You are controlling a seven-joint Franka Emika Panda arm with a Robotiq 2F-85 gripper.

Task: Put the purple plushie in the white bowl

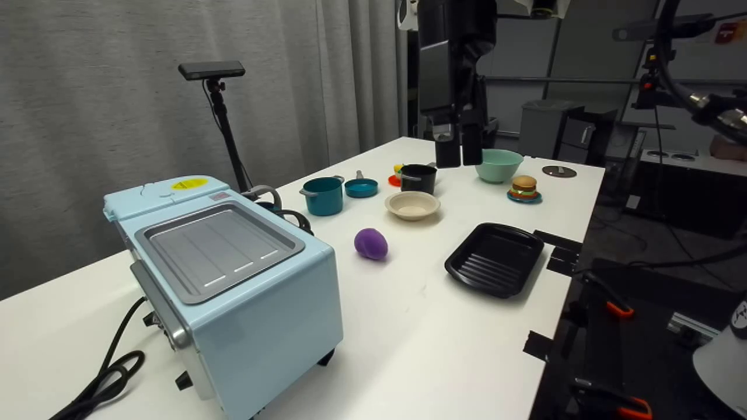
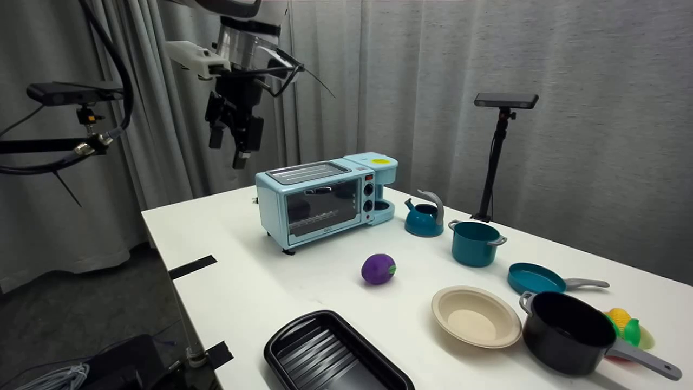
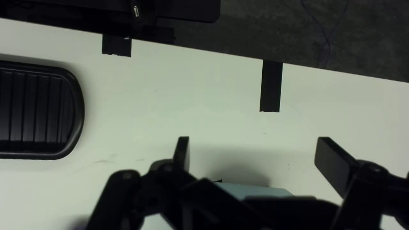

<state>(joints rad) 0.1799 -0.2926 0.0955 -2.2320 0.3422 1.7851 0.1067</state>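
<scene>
The purple plushie [image 1: 371, 244] [image 2: 378, 269] lies on the white table between the toaster oven and the black tray in both exterior views. A dark purple sliver of it [image 3: 79, 227] shows at the bottom edge of the wrist view. The cream-white bowl [image 1: 412, 206] [image 2: 475, 319] stands upright beside the black pot, apart from the plushie, with nothing in it. It is out of view in the wrist view. My gripper [image 1: 460, 155] [image 2: 231, 149] [image 3: 253, 140] hangs high above the table, away from both. Its fingers are wide apart with nothing between them.
A light-blue toaster oven [image 1: 268, 326] [image 2: 273, 211] stands beside the plushie. A black ridged tray [image 1: 496, 259] [image 2: 335, 357] lies near the table edge. A black pot [image 2: 566, 336], teal pot [image 2: 474, 246], teal pan [image 2: 536, 277], kettle [image 2: 424, 222], pale green bowl [image 1: 498, 166] and toy burger [image 1: 523, 186] stand around.
</scene>
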